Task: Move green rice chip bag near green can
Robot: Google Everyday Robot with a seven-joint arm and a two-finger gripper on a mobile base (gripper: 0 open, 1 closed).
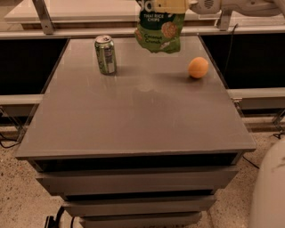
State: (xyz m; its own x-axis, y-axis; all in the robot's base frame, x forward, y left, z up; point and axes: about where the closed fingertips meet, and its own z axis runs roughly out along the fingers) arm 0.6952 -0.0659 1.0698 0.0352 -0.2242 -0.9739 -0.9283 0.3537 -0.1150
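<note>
You are in the carry step. The claw (168,5) sits at the very top edge of the view, clenched on the upper part of the green rice chip bag (160,33), and the bag hangs in the air above the far edge of the worktop (142,116), touching nothing below it. The green can (105,54) stands upright on the far left part of the worktop, to the left of the bag and lower. An orange fruit (198,67) rests on the far right side, well apart from the can.

Your next move, as I judge it, calls for a shift to the left and then a descent, so the bag comes down just beside the can. Leave a gap so the pouch's wide bottom does not knock the can over, and release only once the bag rests on the surface.

The worktop is a flat grey slab with a dull sheen, set over a stack of grey drawers (133,180). Behind it runs a pale ledge (89,10) with a slanted metal strut (42,15). The floor (18,182) is speckled, with cables trailing at the sides.
</note>
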